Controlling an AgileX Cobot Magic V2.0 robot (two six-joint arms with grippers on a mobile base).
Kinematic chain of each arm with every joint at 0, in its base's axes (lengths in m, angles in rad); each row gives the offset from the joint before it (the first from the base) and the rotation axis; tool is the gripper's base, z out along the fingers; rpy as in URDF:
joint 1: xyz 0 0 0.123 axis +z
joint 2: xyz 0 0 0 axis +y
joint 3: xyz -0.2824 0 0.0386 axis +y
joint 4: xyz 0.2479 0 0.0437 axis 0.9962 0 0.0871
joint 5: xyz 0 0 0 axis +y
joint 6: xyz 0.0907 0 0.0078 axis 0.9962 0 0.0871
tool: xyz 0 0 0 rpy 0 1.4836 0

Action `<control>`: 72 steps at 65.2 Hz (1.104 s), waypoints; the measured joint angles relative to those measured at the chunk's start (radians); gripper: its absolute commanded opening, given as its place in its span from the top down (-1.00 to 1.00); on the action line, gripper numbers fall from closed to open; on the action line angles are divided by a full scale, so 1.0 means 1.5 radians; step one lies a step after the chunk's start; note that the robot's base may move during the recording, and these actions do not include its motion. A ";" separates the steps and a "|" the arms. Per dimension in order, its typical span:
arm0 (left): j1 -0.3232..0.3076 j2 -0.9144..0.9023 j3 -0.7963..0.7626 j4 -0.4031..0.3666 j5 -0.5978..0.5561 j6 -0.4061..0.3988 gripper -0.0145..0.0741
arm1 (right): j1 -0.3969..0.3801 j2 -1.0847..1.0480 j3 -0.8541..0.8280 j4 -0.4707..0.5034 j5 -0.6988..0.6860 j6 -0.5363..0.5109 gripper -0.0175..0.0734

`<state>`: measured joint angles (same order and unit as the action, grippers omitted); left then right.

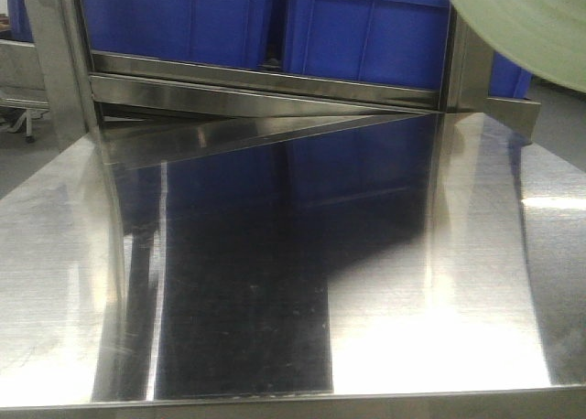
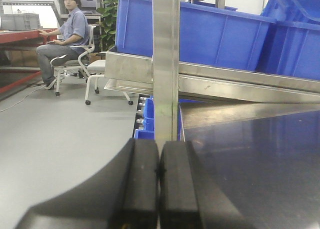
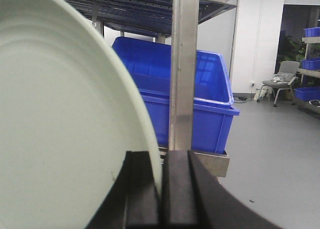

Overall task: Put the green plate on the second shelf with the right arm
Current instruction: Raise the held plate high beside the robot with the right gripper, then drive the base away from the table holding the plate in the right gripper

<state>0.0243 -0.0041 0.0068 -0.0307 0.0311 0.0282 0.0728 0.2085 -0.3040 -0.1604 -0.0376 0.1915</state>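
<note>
We see a grey floor running back to a white wall. A steel rack carries blue bins above a shiny steel table. A man sits on a white chair beside a leafy plant. Another chair stands near a dark doorway.

The tabletop is viewed from the front, close and slanting downward, with the blue bins on the rack behind. The left wrist view is set low at the tabletop's left edge, over its fingers, facing the same bins. The right wrist view is held higher, close against the green plate, which is also caught in the front view's top right corner.
</note>
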 measured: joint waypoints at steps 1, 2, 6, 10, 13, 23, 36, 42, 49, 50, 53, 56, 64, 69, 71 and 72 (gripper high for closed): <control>0.000 0.000 0.000 0.000 0.000 0.000 0.38 | 0.000 0.000 0.000 0.000 0.000 0.000 0.50; 0.000 0.000 0.000 0.000 0.000 0.000 0.38 | 0.000 0.000 0.000 0.000 0.000 0.000 0.50; 0.000 0.000 0.000 0.000 0.000 0.000 0.38 | 0.000 0.000 0.000 0.000 0.000 0.000 0.50; 0.000 0.000 0.000 0.000 0.000 0.000 0.38 | 0.000 0.000 0.000 0.000 0.000 0.000 0.50; 0.000 0.000 0.000 0.000 0.000 0.000 0.38 | 0.000 0.000 0.000 0.000 0.000 0.000 0.50; 0.000 0.000 0.000 0.000 0.000 0.000 0.38 | 0.000 0.000 0.000 0.000 0.000 0.000 0.50; 0.000 0.000 0.000 0.000 0.000 0.000 0.38 | 0.000 0.000 0.000 0.000 0.000 0.001 0.50; 0.000 0.000 0.000 0.000 0.000 0.000 0.38 | 0.000 0.000 0.000 0.000 0.001 0.001 0.50; 0.000 0.000 0.000 0.000 0.000 0.000 0.38 | 0.000 0.000 0.000 0.000 0.001 0.001 0.50; 0.000 0.000 0.000 0.000 0.000 0.000 0.38 | 0.000 0.000 0.000 0.000 0.001 0.001 0.50; 0.000 0.000 0.000 0.000 0.000 0.000 0.38 | 0.000 0.000 0.000 0.001 0.001 0.001 0.50; 0.000 0.000 0.000 0.000 0.000 0.000 0.38 | 0.000 0.000 0.000 0.001 0.001 0.001 0.50; 0.000 0.000 0.000 0.000 0.000 0.000 0.38 | 0.000 0.000 0.000 0.001 0.001 0.001 0.50; 0.000 0.000 0.000 0.000 0.000 0.000 0.38 | 0.000 0.000 0.000 0.001 0.001 0.001 0.50; 0.000 0.000 0.000 0.000 0.000 0.000 0.38 | 0.000 0.000 0.000 0.001 0.001 0.001 0.50; 0.000 0.000 0.000 0.000 0.000 0.000 0.38 | 0.000 0.000 0.000 0.001 0.001 0.001 0.50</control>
<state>0.0243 -0.0041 0.0068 -0.0307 0.0311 0.0282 0.0728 0.2085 -0.3040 -0.1586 -0.0358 0.1932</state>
